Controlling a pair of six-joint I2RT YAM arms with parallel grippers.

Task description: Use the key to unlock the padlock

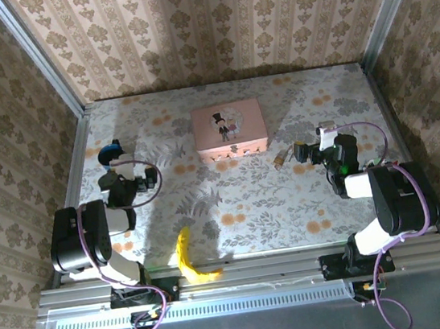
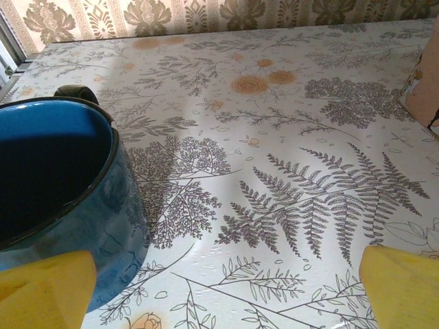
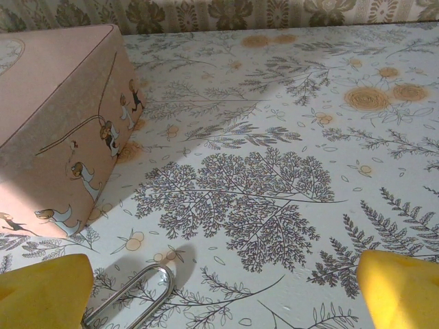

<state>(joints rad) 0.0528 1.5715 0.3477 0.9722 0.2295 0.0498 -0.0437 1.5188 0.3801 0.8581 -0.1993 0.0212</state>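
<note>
The padlock (image 1: 282, 157) is a tiny brass-coloured piece lying on the floral tablecloth just right of the pink box's front corner. In the right wrist view its silver shackle (image 3: 137, 295) lies near the left finger, at the bottom edge. My right gripper (image 1: 304, 153) (image 3: 219, 301) hovers right beside the padlock, open, with bare cloth between its yellow fingertips (image 3: 401, 288). My left gripper (image 1: 123, 171) (image 2: 226, 301) is open too, with its left yellow fingertip (image 2: 44, 291) close against a blue cup. The key cannot be made out.
A pink rectangular box (image 1: 229, 129) (image 3: 55, 116) stands at the back middle of the table. The blue cup (image 1: 111, 153) (image 2: 55, 199) sits at the left. A yellow banana (image 1: 190, 258) lies near the front edge. Metal rails frame the table.
</note>
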